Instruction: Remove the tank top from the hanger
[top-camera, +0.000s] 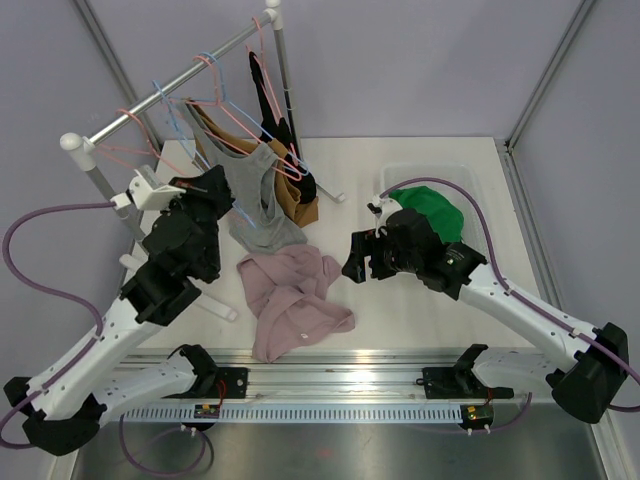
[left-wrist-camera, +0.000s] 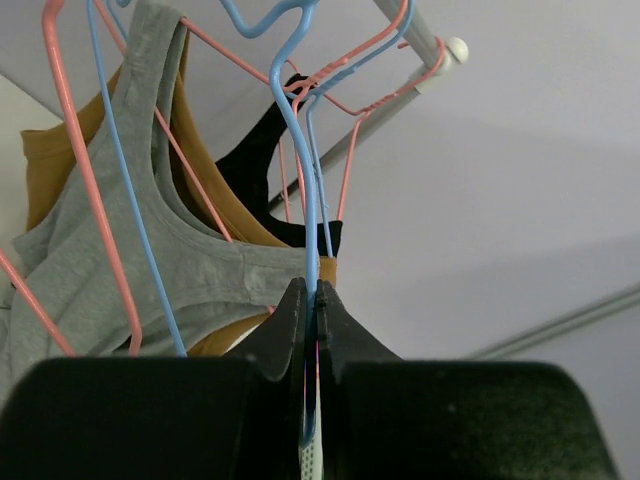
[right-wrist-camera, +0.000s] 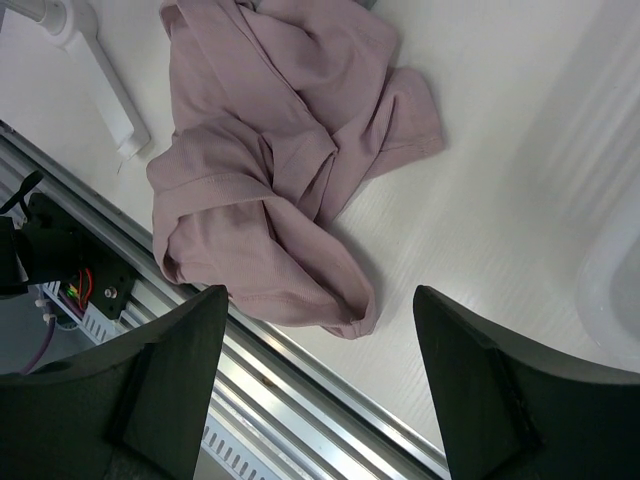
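Above the white table (top-camera: 420, 310), the grey tank top (top-camera: 258, 205) hung from the rail (top-camera: 150, 95). Your left gripper (left-wrist-camera: 312, 295) pinched the blue hanger (left-wrist-camera: 301, 190) wire, probably to steady it, while your right gripper (right-wrist-camera: 318, 305) hovered spread above the pink garment (right-wrist-camera: 270, 150).

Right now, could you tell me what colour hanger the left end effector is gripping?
The hanger is blue; the left wrist view shows it best.

White table (top-camera: 400, 315), pink top (top-camera: 293, 300), clear bin (top-camera: 452, 172)
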